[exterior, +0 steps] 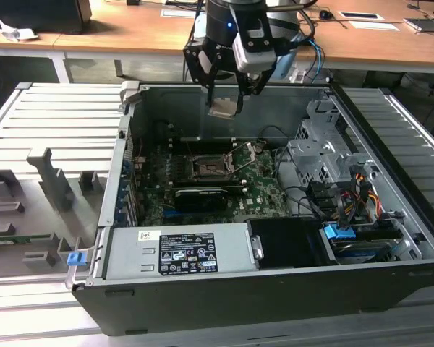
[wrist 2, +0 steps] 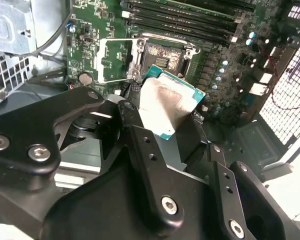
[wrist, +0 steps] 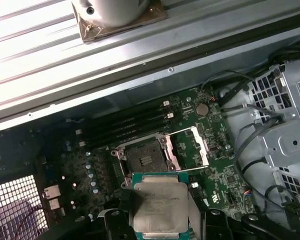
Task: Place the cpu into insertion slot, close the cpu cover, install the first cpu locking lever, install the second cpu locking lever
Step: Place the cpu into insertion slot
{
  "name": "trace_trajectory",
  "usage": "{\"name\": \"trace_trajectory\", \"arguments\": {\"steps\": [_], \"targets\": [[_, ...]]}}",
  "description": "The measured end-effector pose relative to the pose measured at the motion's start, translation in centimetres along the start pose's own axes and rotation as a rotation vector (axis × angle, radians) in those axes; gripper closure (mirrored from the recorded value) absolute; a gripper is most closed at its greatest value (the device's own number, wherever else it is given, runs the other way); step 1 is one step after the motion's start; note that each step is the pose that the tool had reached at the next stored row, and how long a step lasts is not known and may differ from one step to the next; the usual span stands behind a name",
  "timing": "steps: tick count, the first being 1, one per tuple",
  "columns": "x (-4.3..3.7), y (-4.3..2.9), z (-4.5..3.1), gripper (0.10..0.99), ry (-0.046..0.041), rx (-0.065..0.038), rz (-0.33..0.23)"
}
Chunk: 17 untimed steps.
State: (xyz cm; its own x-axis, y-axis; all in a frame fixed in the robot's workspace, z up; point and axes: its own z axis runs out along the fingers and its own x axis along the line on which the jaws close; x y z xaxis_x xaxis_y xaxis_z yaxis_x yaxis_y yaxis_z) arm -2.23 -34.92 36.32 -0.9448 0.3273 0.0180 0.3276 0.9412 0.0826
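Operator: Wooden worktop point(exterior: 116, 40) behind, open grey metal computer case point(exterior: 224, 296) in front. State of the black tool point(exterior: 226, 96)?

Technician: It pinches the small flat square grey cpu point(exterior: 224, 108) by its edges, high above the green circuit board point(exterior: 264, 189), well apart from the square dark insertion slot point(exterior: 206, 168).

Operator: Cover position?

Technician: Thin silvery cpu cover point(wrist: 192, 147) stands swung open, just beside the slot.

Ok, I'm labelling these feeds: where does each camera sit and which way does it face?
Exterior view: off the arm, looking down into the open computer case; the hand holds the cpu.
First wrist view: on the wrist, facing the insertion slot past the cpu.
Second wrist view: on the wrist, looking along the hand's black links.
All share the cpu.
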Motion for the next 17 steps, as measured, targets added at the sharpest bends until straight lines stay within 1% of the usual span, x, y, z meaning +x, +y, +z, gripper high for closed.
{"name": "trace_trajectory", "arguments": {"steps": [7,9,16,17], "targets": [[0.0,-0.01,0.1,0.557,-0.0058,0.0,0.066],[0.0,-0.01,0.15,0.557,-0.0085,0.0,0.096],[-0.01,-0.02,0.29,0.557,-0.0151,-0.002,0.177],[-0.01,-0.03,0.33,0.557,-0.0172,-0.002,0.2]]}}
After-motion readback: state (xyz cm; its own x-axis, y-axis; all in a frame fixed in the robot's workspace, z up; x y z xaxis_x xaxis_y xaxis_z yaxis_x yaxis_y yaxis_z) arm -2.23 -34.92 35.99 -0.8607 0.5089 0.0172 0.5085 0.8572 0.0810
